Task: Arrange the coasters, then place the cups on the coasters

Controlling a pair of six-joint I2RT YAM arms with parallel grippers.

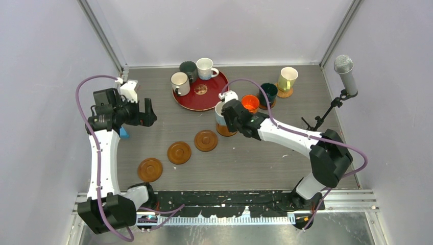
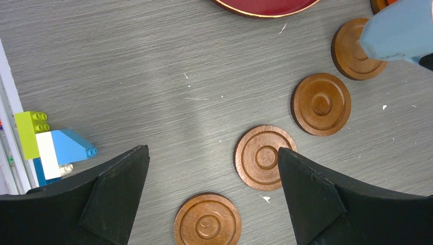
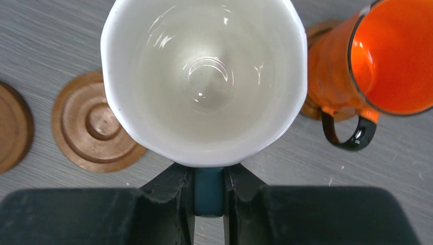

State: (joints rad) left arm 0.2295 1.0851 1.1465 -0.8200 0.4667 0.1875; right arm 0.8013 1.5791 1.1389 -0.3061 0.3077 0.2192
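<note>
Clamps right gripper (image 3: 208,176) on the handle (image 3: 208,196) of the light blue mug (image 3: 204,76), upright over a coaster (image 2: 347,51) for a level set-down; holds left gripper (image 2: 213,153) spread wide, clear at left.

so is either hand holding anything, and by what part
The right hand grips the light blue mug by its handle; the left hand is open and empty.

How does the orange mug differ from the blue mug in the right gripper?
The orange mug is orange inside with a black handle; the blue mug is white inside. The right gripper pinches the blue mug's handle; the orange mug stands free on its coaster. Both are upright.
</note>
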